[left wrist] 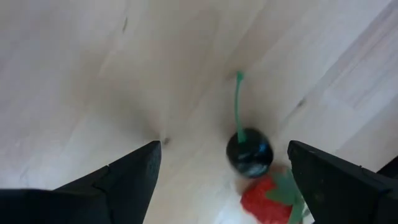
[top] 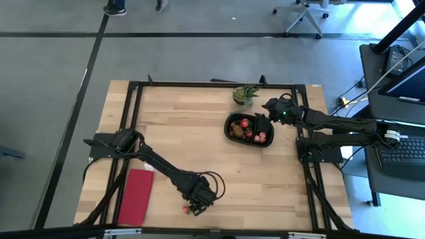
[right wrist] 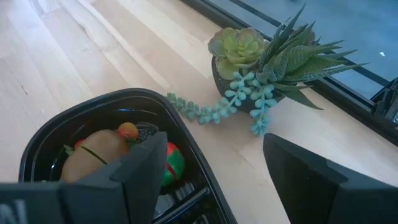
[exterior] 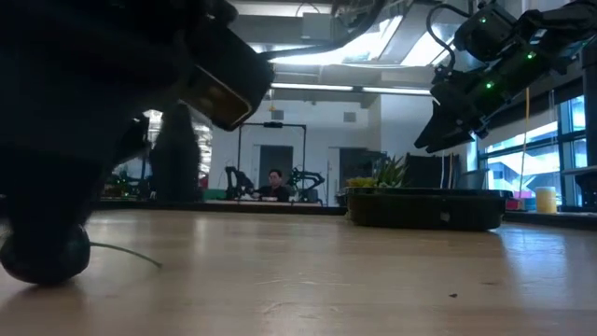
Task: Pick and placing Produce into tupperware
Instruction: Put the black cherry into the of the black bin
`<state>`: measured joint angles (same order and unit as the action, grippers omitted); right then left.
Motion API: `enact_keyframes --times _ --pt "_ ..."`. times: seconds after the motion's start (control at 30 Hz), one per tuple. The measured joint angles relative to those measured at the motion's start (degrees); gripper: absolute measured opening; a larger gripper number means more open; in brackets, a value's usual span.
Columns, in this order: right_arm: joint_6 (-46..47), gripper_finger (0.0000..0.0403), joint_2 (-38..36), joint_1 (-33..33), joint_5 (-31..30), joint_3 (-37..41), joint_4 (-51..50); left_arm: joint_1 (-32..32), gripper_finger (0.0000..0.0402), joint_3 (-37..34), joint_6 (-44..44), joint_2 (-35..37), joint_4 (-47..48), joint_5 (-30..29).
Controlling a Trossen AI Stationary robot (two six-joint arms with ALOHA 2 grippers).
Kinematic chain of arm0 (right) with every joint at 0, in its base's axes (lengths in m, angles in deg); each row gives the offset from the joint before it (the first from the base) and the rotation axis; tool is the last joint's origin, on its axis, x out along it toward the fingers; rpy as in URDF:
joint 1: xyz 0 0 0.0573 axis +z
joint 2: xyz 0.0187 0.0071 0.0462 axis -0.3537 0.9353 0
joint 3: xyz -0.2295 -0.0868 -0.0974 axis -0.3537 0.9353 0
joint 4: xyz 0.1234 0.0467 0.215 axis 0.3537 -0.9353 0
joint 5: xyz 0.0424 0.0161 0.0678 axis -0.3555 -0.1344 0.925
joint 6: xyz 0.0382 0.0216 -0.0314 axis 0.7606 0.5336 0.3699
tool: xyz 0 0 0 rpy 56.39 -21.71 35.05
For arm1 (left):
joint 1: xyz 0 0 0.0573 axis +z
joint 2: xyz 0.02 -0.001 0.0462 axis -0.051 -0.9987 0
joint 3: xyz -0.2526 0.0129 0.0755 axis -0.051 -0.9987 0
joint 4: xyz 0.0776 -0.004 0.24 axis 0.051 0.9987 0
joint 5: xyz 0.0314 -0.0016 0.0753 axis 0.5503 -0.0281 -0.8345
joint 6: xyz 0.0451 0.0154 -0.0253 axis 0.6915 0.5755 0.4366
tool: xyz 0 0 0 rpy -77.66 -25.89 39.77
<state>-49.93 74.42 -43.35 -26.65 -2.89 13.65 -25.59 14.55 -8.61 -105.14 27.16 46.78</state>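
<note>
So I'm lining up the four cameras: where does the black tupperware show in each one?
High view: tupperware right of centre, below the potted plant.
Low view: a dark low shape right of centre, on the table.
Left wrist view: not in it.
Right wrist view: lower left, behind the right gripper.
Shared landmark: the potted plant, beside the container.

Two arms, dark matte black, slim tubular links, bulkier rounded joint housings. Left hand (top: 194,207): black cable loop beside wrist; fingers (left wrist: 127,177) wedge-shaped, flat black, tapering to points. Right hand (top: 264,116): green indicator lights glowing on wrist housing; fingers (right wrist: 140,171) broad, angular, dark plastic. White band near right arm base.
</note>
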Motion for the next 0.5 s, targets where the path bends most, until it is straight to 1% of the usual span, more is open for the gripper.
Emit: enact_keyframes --times 0.2,0.27,0.37,0.5 --pt "0.09 0.0268 0.0 -0.01 0.0 0.0 -0.26 0.04 0.034 0.0 0.85 0.0 -2.0 -5.64" --pt "0.09 0.0268 0.0 -0.02 0.0 0.0 -0.67 0.04 0.034 0.0 -0.04 0.0 -1.88 -5.25" --pt "0.1 0.0268 0.0 -0.02 0.0 0.0 -0.7 0.01 0.034 0.0 -2.77 0.02 -1.13 -2.98" --pt "0.11 0.0268 0.0 -0.02 0.0 0.0 -0.68 -0.17 0.0338 0.0 -2.92 0.02 -1.09 -2.77"
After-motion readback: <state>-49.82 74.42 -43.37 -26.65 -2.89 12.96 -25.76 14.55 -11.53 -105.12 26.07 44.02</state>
